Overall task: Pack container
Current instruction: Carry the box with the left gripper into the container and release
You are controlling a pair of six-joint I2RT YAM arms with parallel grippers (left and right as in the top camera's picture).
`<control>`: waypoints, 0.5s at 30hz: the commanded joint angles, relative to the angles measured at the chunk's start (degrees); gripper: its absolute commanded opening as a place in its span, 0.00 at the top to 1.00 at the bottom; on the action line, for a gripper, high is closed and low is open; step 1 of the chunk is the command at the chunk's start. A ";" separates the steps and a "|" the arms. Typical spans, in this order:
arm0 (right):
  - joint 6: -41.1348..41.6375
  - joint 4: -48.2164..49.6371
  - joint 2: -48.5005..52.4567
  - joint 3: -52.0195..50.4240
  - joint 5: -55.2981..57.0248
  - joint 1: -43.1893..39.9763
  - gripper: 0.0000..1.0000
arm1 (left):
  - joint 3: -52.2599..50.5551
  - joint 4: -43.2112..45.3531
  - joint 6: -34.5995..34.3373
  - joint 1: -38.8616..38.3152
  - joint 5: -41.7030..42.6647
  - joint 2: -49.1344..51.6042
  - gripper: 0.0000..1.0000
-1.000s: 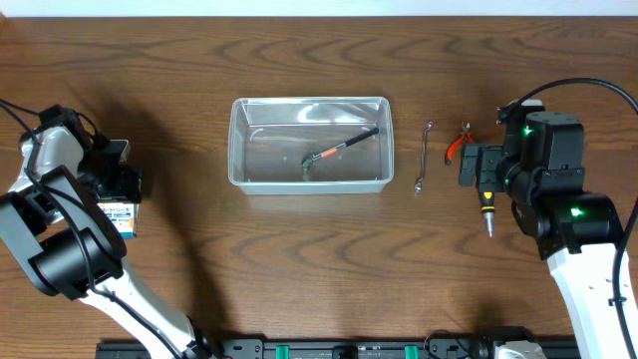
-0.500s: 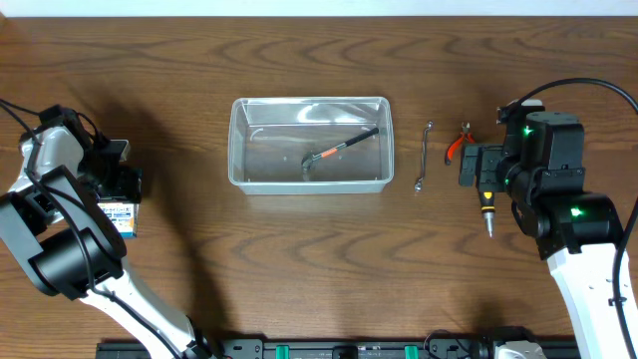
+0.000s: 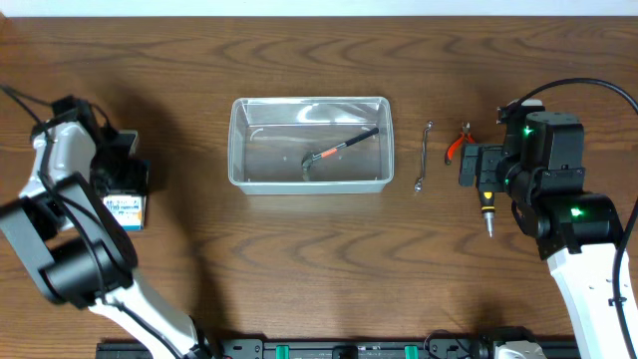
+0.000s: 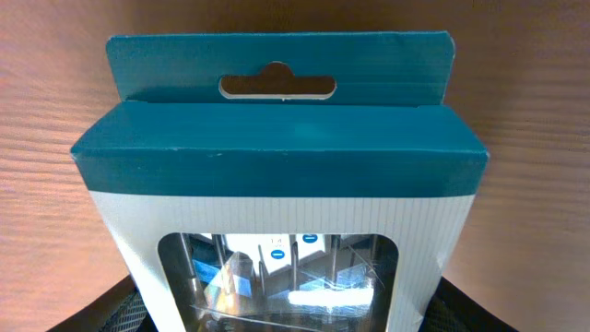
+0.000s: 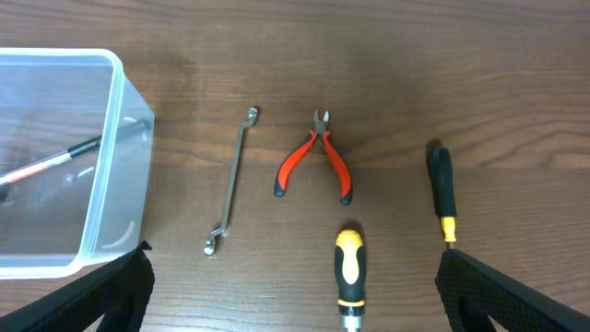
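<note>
container (image 3: 235,145) open-topped, hammer (image 3: 342,147) inside, wrench (image 3: 423,157) beside

Left arm (image 3: 55,175): white shell links, rounded black joint housings, thin black cable (image 3: 20,100) off the top end. Right arm (image 3: 558,165): blocky black joints, white lower link, three green lights (image 3: 526,131) lit on the housings, black cable arcing over the upper joint. Fingers (image 5: 101,295) in both wrist views: matte black, finely textured, showing only as wedge-shaped corners.
</note>
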 commanded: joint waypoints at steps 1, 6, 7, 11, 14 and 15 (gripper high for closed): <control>-0.50 0.33 0.09 1.38 0.35 -0.26 0.01 | 1.22 -0.94 -0.94 -4.00 -0.17 -10.32 0.94; -0.50 0.33 0.09 1.38 0.35 -0.24 0.01 | 2.86 -1.33 2.32 -12.85 4.31 -22.10 0.94; -0.50 0.33 0.09 1.38 0.35 -0.26 0.01 | 2.86 -1.09 4.72 -15.41 5.79 -24.24 0.94; -0.50 0.33 0.09 1.38 0.35 -0.24 0.01 | 2.86 1.18 15.67 -26.36 7.34 -28.15 0.94; -0.50 0.09 0.09 1.38 0.35 -0.24 0.01 | 2.80 4.04 22.86 -33.29 7.34 -27.61 0.94; -0.50 -0.11 0.09 1.38 0.33 -0.24 0.01 | 2.80 5.66 24.48 -35.74 7.37 -26.77 0.94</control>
